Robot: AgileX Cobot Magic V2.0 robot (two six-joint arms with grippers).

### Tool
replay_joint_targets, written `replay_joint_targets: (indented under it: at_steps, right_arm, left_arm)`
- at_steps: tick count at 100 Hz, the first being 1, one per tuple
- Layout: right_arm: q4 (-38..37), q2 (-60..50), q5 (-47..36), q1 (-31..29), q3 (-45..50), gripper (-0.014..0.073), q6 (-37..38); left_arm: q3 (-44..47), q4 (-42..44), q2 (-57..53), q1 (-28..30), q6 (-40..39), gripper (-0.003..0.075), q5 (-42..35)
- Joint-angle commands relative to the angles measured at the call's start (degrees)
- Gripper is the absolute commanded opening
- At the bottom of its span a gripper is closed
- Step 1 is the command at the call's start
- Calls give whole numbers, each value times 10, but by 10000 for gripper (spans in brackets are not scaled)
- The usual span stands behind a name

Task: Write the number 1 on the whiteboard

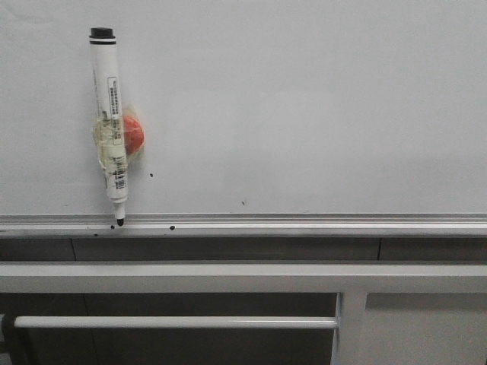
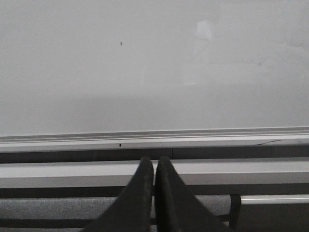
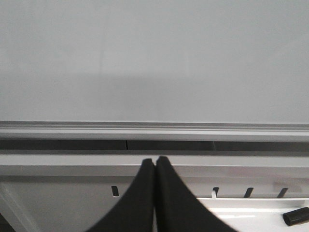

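both grippers are pinched closed and hold nothing — the left gripper [image 2: 154,166] and right gripper [image 3: 155,166] sit low in front of the whiteboard [image 1: 304,99], apart from it. the marker [image 1: 111,125] clings to the board at its left, seemingly taped to a red magnet [image 1: 134,135], nearly upright, uncapped black tip down, just touching the silver ledge [image 1: 304,222]. it looks light, stiff and smooth — best gripped on the bare upper barrel. no number 1 shows yet.
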Motion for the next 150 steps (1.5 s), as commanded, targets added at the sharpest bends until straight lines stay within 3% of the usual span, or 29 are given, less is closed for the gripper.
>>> replay_joint_targets:
  at_steps: [1,25,47,71,93,115,127,138,150]
  right_arm:
    - [-1,-8,-18,-4,18,-64,-5]
    - [-1,-8,-18,-4,18,-64,-5]
    - [-1,-8,-18,-4,18,-64,-5]
    - [-1,-8,-20,-4,18,-63,-5]
    - [3,-8,-135,-4,18,-64,-5]
    - [4,-8,-155,-4,18,-63,-5]
    - [127,-8,-195,-4,18,-64,17]
    - [132,-7,-292,-4,18,-63,20]
    - [132,-7,-266,-3,4,-63,22]
  left_arm:
    - [3,-5,-13,-3,-6,-20,-44]
    - [3,-10,-13,-3,-6,-20,-65]
    - [3,-25,-13,-3,-6,-20,-211]
    - [3,-25,-13,-3,-6,-20,-225]
    - [3,-26,-13,-3,-6,-20,-237]
    - [3,-66,-13,-3,-6,-20,-233]
    - [3,-149,-13,-3,-6,-20,-248]
    - [1,-183,-13,-3,-6,-20,-270]
    - [-13,-153,-10,-3,-6,-20,-264]
